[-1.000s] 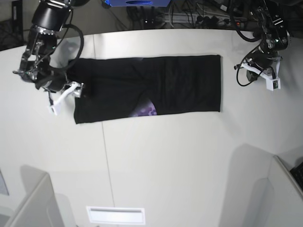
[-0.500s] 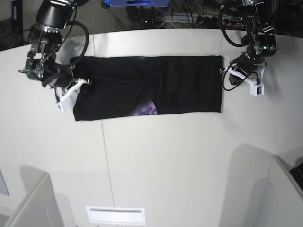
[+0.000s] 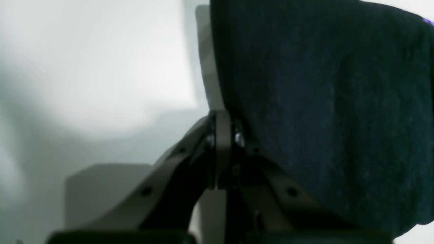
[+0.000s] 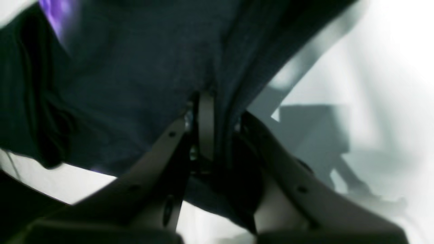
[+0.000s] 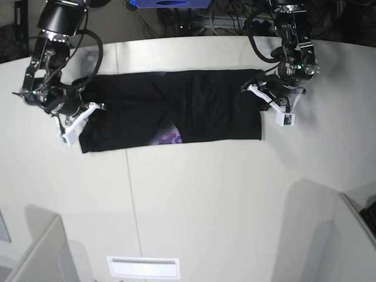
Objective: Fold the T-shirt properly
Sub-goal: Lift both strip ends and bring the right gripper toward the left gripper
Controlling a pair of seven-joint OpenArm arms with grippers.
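Note:
The black T-shirt (image 5: 176, 108) lies as a long folded strip across the white table (image 5: 205, 205), with a bit of purple print (image 5: 170, 137) showing at its front edge. My left gripper (image 5: 265, 98) is at the strip's right end. In the left wrist view it (image 3: 222, 135) is shut, above the edge of the black cloth (image 3: 322, 101). My right gripper (image 5: 79, 117) is at the strip's left end. In the right wrist view it (image 4: 210, 122) is shut on a fold of the cloth (image 4: 135, 67).
A seam (image 5: 130, 194) runs across the tabletop. Grey partitions stand at the front left (image 5: 35, 252) and front right (image 5: 352, 235). A white slotted plate (image 5: 144, 267) lies at the front edge. Cables (image 5: 235, 20) lie behind the table.
My left arm came in from the right, already shut, over the shirt's right edge. The right gripper closed on the left end. The whole strip has shifted to the left.

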